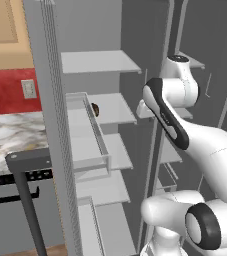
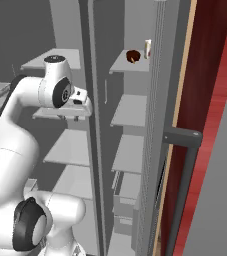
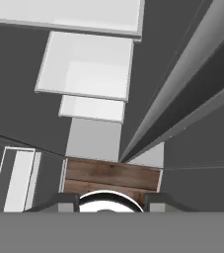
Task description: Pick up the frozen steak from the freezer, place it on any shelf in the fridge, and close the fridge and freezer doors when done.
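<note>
Claw: my claw (image 3: 108,200) points down, and its two tips stand apart with nothing between them.
Claw position: in both base views my hand sits by the upright divider between the fridge (image 1: 90,30) and the freezer (image 2: 130,110), at about the level of the middle shelves.
Frozen steak: the frozen steak (image 2: 132,56) lies on a high freezer shelf (image 2: 121,66), just beside a pale cup (image 2: 147,48) and well above my hand.
Fridge: its wide shelves are bare except for a small brown ball (image 1: 95,109), which is half hidden behind a door bin.
Doors: the fridge door (image 1: 52,100) and the freezer door (image 2: 159,100) both stand open.
Below the claw: pale shelves are stacked one under another, with a strip of wooden floor (image 3: 111,175) at the bottom.
Tabletop: the marble tabletop (image 1: 10,135) lies left of the fridge door.
</note>
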